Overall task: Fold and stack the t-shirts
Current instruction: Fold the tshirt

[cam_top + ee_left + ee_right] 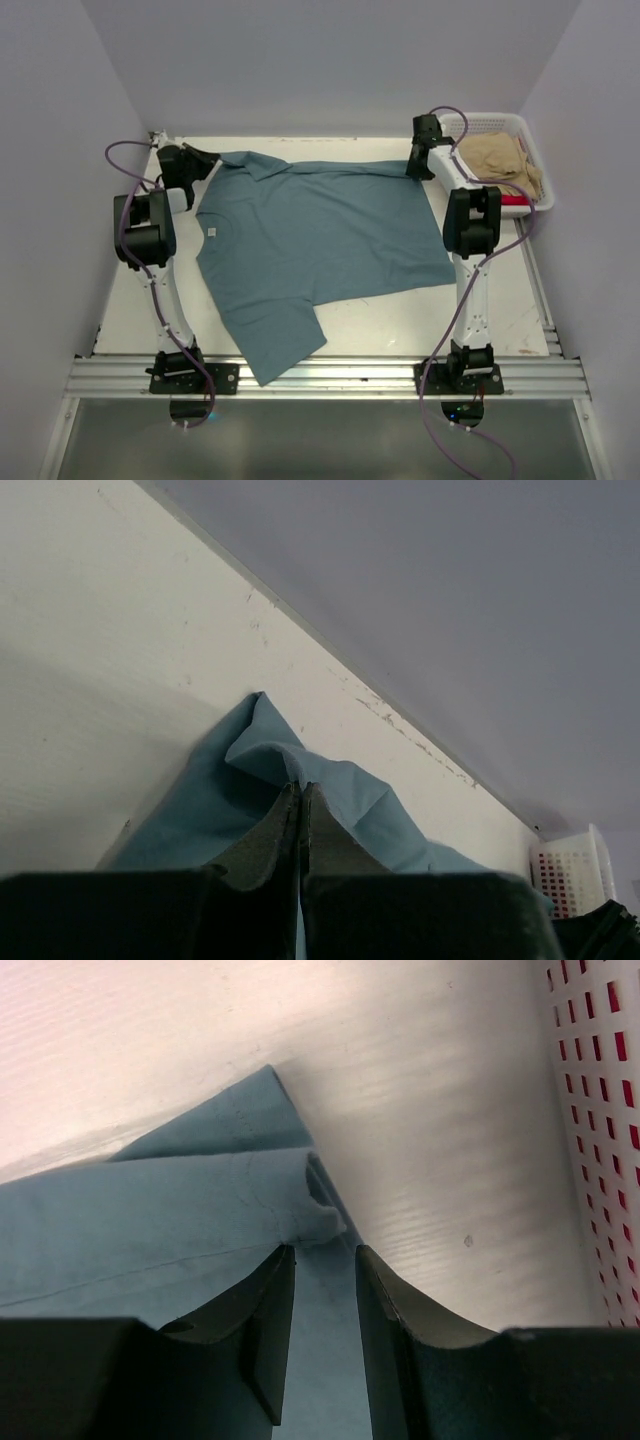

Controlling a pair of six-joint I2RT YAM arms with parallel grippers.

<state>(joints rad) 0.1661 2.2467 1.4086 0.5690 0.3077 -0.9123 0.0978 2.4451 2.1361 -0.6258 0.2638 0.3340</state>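
Now the blue shirt (310, 240) lies spread across the middle of the white table (400, 320), mostly flat, with its collar toward the left and its hem toward the right. One sleeve points at the near edge and reaches the rail between the arm bases. Along the far side a narrow strip of the cloth is folded over.

At the far left corner, the left gripper (300, 785) holds the cloth up off the table. Its fingers are pressed together, and the wrist view shows cloth bunched into a small peak right at their tips, pinched there.

At the shirt's far right corner is the right gripper (325, 1250). Its fingers stand spread with a clear gap between them. A rolled fold of the cloth ends just ahead of the tips, and flat cloth shows below the gap; the fingers do not close on it.

Just right of that gripper, a white basket (500, 120) stands at the far right corner of the table and holds a crumpled tan cloth (500, 160)
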